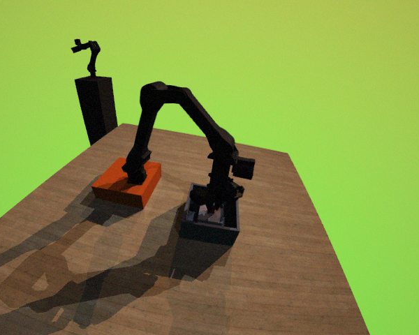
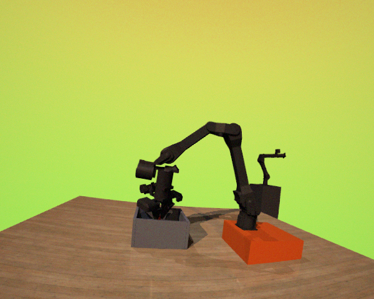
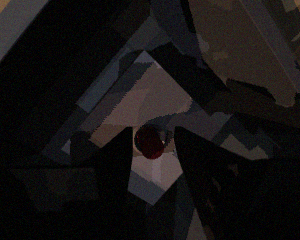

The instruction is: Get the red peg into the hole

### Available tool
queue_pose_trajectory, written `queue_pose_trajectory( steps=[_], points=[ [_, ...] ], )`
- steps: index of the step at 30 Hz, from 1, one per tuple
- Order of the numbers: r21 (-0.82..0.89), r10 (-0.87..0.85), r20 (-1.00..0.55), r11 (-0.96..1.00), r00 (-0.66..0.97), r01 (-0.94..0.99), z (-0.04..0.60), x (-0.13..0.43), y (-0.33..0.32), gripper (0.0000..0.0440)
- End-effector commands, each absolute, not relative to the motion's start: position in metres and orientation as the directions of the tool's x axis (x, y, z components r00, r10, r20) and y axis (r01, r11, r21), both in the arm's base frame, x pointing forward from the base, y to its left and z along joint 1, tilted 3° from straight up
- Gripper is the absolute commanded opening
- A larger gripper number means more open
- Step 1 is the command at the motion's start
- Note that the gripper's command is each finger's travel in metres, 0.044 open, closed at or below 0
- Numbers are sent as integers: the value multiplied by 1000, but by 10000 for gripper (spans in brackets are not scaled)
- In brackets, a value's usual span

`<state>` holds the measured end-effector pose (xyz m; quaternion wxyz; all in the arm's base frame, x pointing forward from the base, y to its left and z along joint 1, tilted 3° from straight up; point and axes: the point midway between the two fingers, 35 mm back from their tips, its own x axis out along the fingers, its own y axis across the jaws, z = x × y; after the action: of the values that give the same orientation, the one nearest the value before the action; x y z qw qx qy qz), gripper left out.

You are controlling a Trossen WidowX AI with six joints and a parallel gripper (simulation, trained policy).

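Note:
The red peg (image 3: pixel 151 145) shows nearly end-on in the wrist view, over the middle of the pale plate (image 3: pixel 155 95) (image 1: pixel 203 213) at the bottom of the open grey box (image 1: pixel 207 232) (image 2: pixel 161 235). A dark ring edge shows beside it, at the hole. The peg seems to stand in or on the hole, slightly tilted; its depth is hidden. My gripper (image 3: pixel 153 132) reaches down inside the box with its fingers open on either side of the peg, with a gap showing on both sides. In the top and exterior views the fingers hide most of the peg.
The box walls stand close around the gripper on all sides. The orange base block (image 1: pixel 117 178) (image 2: pixel 274 251) under my arm is beside the box. A second arm on a dark pillar (image 1: pixel 96 108) (image 2: pixel 270 199) stands beyond the table edge.

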<state>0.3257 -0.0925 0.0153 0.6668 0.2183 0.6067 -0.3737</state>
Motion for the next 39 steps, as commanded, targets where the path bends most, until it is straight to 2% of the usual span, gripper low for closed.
queue_pose_trajectory(
  steps=[1, 7, 12, 13, 21, 39],
  points=[
    [-145, -214, -977, 639, -7, 755, 13, 332, -98, 194],
    [-92, -167, -986, 651, 24, 753, 19, 354, -103, 333],
    [-44, -124, -991, 670, 53, 741, 26, 376, -103, 432],
    [-26, -112, -992, 671, 66, 741, 29, 382, -102, 440],
    [83, -54, -984, 697, 167, 712, 50, 422, -96, 440],
    [86, -52, -984, 698, 171, 711, 51, 423, -96, 440]
  ],
)
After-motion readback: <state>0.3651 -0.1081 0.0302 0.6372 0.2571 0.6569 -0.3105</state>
